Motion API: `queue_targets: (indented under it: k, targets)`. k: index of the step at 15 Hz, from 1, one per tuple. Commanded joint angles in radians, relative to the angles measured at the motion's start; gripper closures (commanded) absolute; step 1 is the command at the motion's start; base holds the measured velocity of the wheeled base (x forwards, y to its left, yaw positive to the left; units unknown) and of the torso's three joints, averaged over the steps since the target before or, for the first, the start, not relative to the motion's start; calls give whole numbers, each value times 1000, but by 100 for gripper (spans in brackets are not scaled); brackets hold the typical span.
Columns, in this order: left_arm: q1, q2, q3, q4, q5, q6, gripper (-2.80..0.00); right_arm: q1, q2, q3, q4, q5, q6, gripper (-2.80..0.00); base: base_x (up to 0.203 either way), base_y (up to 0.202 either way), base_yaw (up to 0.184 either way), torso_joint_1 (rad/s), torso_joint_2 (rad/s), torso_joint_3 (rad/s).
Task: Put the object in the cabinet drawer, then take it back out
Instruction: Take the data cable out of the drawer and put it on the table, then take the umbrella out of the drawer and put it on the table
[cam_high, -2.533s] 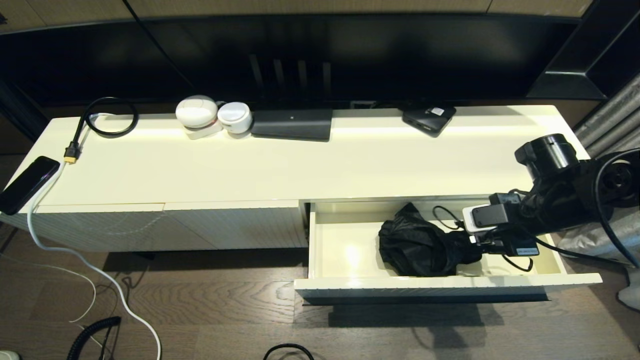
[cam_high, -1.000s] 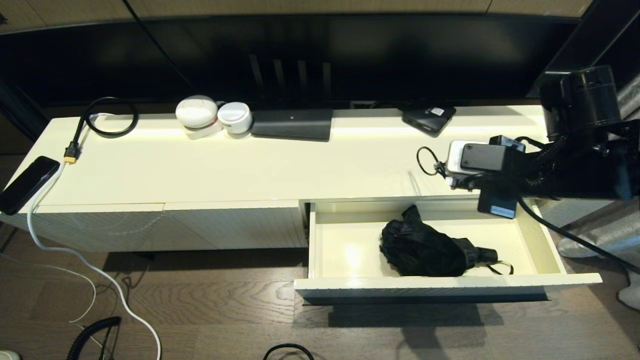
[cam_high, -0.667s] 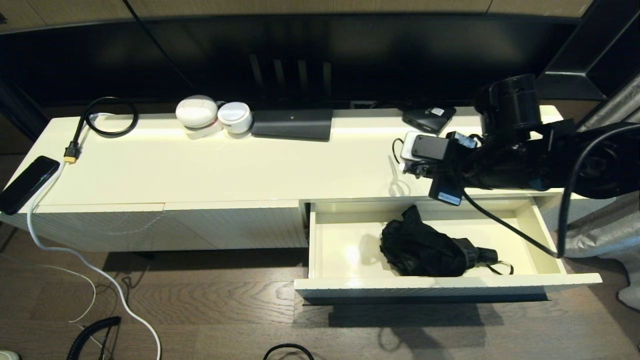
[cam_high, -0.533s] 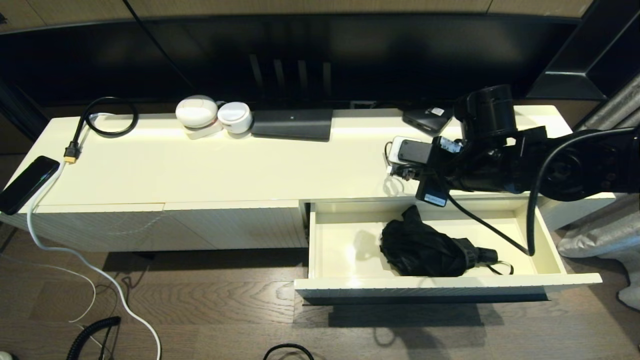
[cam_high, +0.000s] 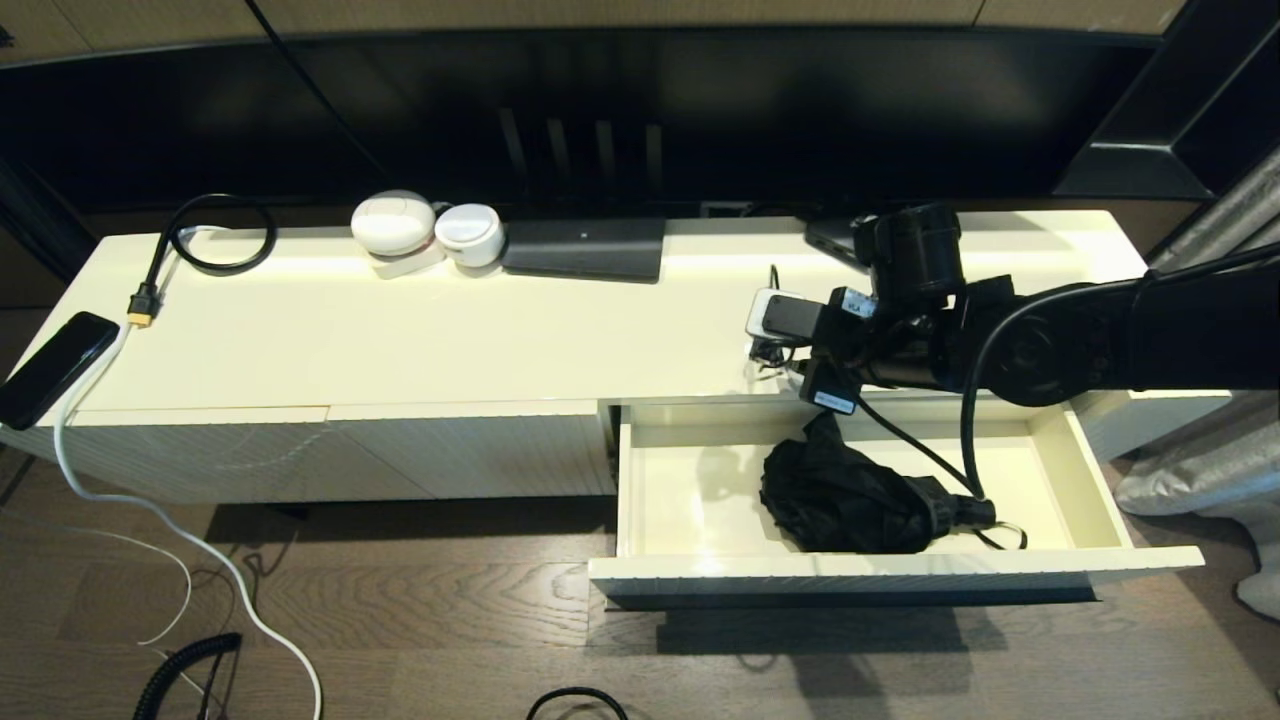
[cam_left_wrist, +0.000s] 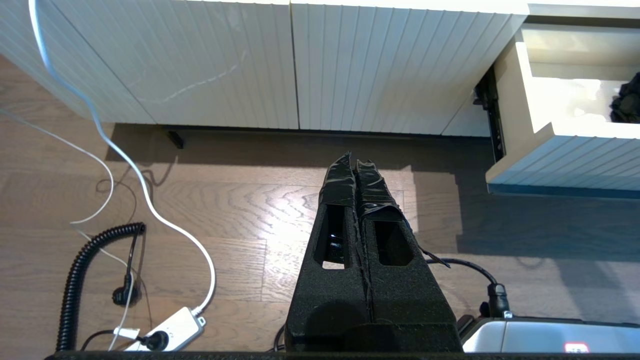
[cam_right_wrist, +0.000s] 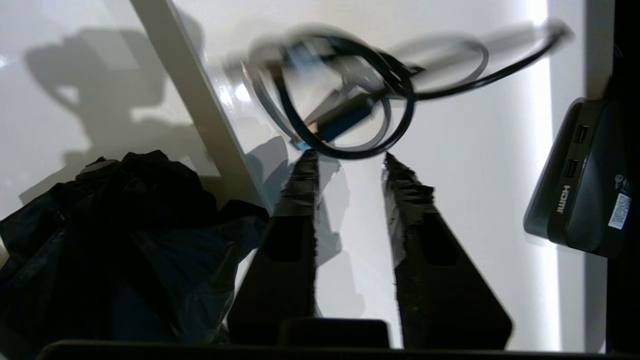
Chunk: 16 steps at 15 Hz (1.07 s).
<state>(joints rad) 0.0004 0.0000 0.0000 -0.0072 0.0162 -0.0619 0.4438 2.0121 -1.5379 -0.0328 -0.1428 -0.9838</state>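
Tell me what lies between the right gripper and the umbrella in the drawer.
Only the cabinet top's front edge separates the right gripper from the black umbrella; the head view shows it.

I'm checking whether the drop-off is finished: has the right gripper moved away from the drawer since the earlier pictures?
Yes. The right gripper has risen out of the cabinet drawer and swung left over the cabinet top, leaving the black folded umbrella inside.

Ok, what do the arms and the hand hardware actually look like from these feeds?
The right arm is glossy black, with a round cylindrical joint housing, loose black cables looping off it, and a white-and-black camera block at the wrist. The right hand has two tapered black foam-textured fingers with wrinkled black tape on the tips. The left hand is built the same way, with rectangular cut-outs through its fingers.
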Motion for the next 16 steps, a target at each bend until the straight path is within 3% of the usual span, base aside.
queue_targets:
  k: [1, 5, 8, 10, 13, 16]
  targets:
    - [0, 0, 0, 0, 1, -1, 0, -3, -20, 13, 10, 1, -7, -280, 0, 0, 0, 0, 0, 0]
    - [0, 0, 0, 0, 1, -1, 0, -5, -122, 56, 21, 3, -4, -280, 0, 0, 0, 0, 0, 0]
    - [1, 0, 0, 0, 1, -1, 0, -36, -272, 158, 114, 25, -27, -280, 0, 0, 0, 0, 0, 0]
    - [1, 0, 0, 0, 1, -1, 0, -101, -382, 247, 218, 79, -94, -280, 0, 0, 0, 0, 0, 0]
    - [0, 1, 0, 0, 1, -1, 0, -239, -506, 373, 443, 196, -264, -280, 0, 0, 0, 0, 0, 0]
    - [0, 0, 0, -1, 1, -1, 0, -318, -525, 402, 582, 290, -400, -280, 0, 0, 0, 0, 0, 0]
